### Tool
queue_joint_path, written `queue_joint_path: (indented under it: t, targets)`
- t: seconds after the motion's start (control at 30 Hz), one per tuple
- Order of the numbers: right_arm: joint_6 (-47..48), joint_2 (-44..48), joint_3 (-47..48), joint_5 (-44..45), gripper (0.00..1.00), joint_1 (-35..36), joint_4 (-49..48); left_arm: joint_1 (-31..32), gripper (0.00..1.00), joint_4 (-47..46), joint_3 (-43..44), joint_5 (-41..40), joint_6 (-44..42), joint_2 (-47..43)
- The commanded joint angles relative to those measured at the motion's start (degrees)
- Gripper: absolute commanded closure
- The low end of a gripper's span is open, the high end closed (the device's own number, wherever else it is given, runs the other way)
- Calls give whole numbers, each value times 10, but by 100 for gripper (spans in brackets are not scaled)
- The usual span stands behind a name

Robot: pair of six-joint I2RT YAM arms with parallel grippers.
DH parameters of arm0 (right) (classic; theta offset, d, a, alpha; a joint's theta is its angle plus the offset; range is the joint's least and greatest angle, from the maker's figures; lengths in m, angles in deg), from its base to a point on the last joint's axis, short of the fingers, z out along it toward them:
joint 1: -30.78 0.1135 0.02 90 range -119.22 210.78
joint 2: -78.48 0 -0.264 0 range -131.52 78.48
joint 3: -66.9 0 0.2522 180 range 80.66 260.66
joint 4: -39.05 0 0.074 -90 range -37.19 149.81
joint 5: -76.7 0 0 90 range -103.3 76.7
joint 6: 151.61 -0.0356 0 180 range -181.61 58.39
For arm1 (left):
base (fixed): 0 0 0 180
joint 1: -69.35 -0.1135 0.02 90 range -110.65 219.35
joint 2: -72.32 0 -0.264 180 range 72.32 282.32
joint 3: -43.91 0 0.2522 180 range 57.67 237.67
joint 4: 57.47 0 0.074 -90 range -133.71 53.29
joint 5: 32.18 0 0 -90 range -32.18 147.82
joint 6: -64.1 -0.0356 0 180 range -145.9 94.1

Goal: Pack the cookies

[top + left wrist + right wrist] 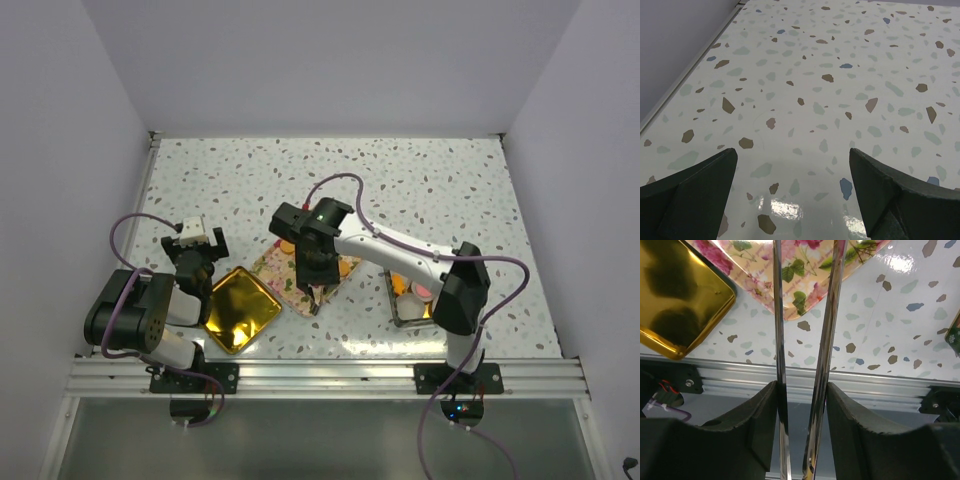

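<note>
The left gripper (pixel 792 160) sat at the 9 o'clock side of the table (pixel 840 75), jaws spread to full width with nothing between them and only bare speckled surface beneath. At 5 o'clock from it, close by, a gold tray (pixel 240 310) lay flat near the table's near edge. Just beside that tray, at its 2 o'clock, lay a floral tray (pixel 275 265); the two lay side by side, and contact between them could not be confirmed. The right arm reached from its base toward 10 o'clock, placing the right gripper (pixel 801 390) over the floral tray. Its fingers (pixel 765 405) were closed partway onto a pair of metal tongs (pixel 827 340), one pad pressed against the outer face of each blade, with the blades held apart by a narrow gap. Nothing was visible between the blades; the tips were out of the wrist view. The cookies (pixel 412 290), orange and pink, lay in a container (pixel 400 318) at 4 o'clock from the floral tray, partly hidden by the right arm.
</note>
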Motion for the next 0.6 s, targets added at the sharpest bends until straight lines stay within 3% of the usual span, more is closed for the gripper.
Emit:
queue_joint_path:
  t: [0.0, 0.57]
  targets:
    - [7, 20, -13, -21, 55, 9, -4, 0, 0, -75, 11, -12, -8, 2]
    - [33, 38, -18, -20, 55, 18, 30, 0, 0, -75, 11, -12, -8, 2]
